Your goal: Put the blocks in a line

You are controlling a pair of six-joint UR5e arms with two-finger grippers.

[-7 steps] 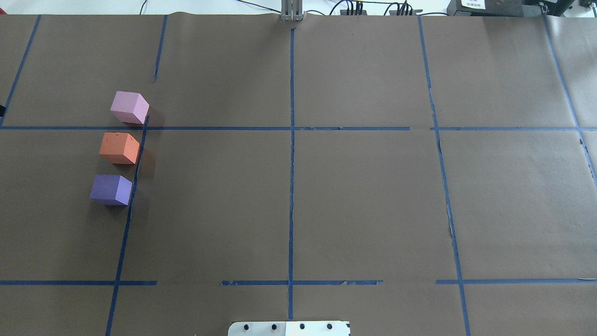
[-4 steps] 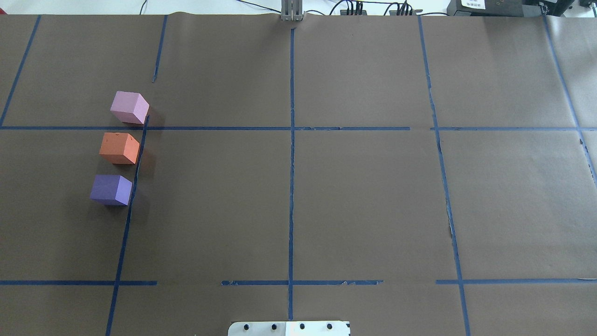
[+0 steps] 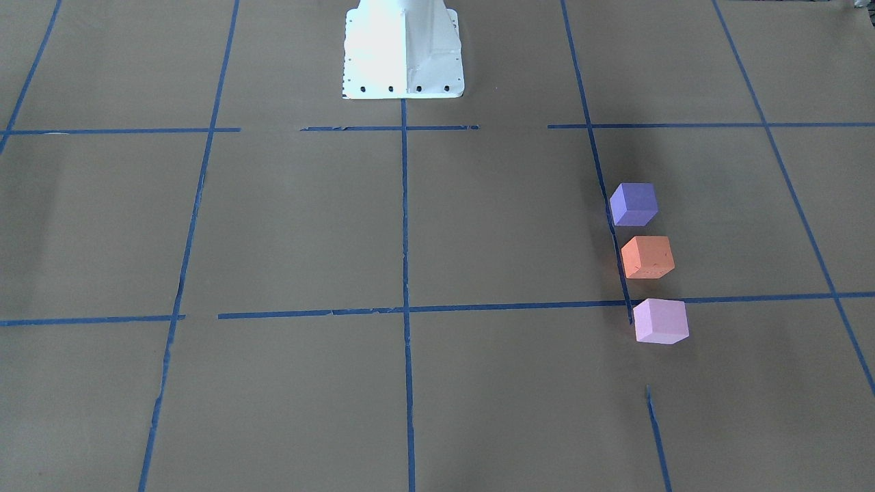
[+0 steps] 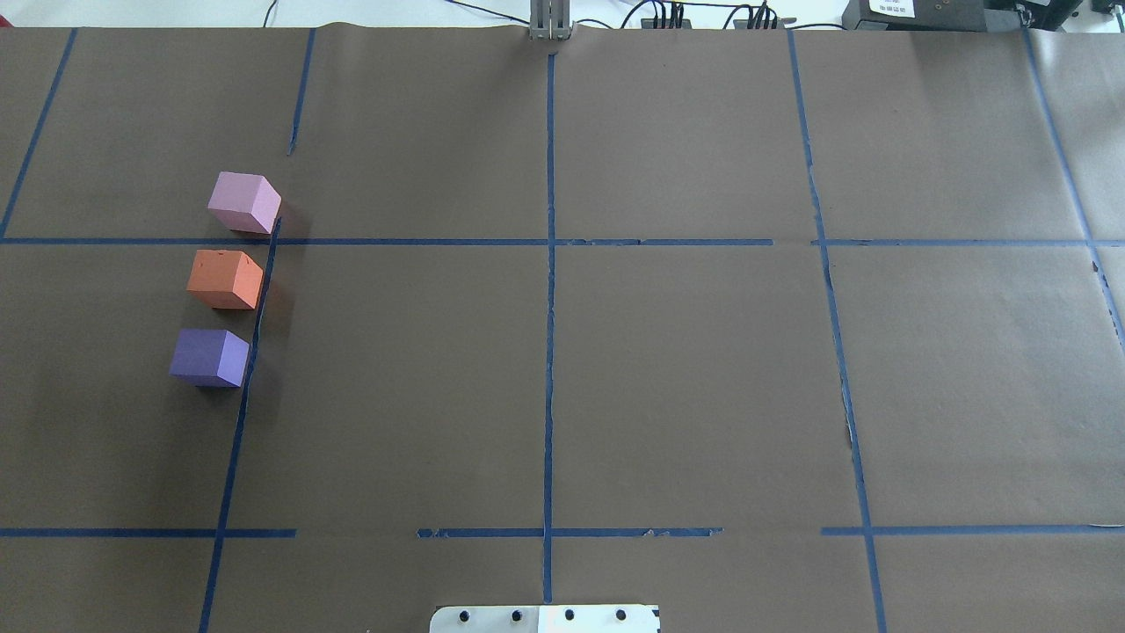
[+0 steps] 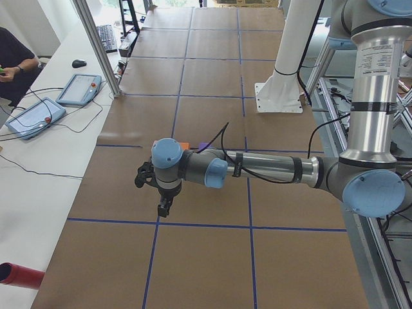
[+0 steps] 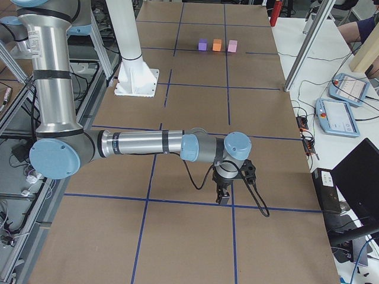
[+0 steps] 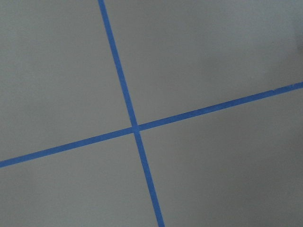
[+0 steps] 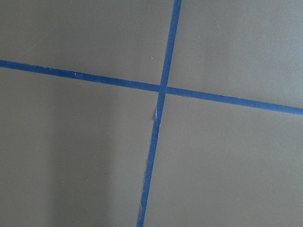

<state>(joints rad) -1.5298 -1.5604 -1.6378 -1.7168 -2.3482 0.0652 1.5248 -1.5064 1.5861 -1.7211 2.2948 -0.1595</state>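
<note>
No block has moved since a second ago: the three blocks lie where they did, and no arm has entered the overhead view.

We see a tabletop (image 4: 685, 369) covered in brown paper and marked into squares with blue tape. Toward its left end, three small cubes form a row running from the robot's edge toward the far edge. Nearest the robot is the blue-violet block (image 4: 209, 358), then the orange block (image 4: 225, 279), then the pink block (image 4: 244, 202). Narrow gaps separate them, and none touches another. Each sits just to the left of one tape line (image 4: 255, 325), and the row slants slightly with it. We judge that the line served as a guide for keeping them straight.

Both arms hover over the table's two ends, well apart from the row. The left gripper (image 5: 165, 208) points down over the left end, and the right gripper (image 6: 224, 196) points down over the right end. Each appears only in a side view, so we cannot tell whether the fingers are apart or together. Neither seems to carry a block. Both wrist cameras show only bare paper and a tape crossing.

We judge that the arms are kept away so the finished row stays unobstructed, and the task looks complete.
</note>
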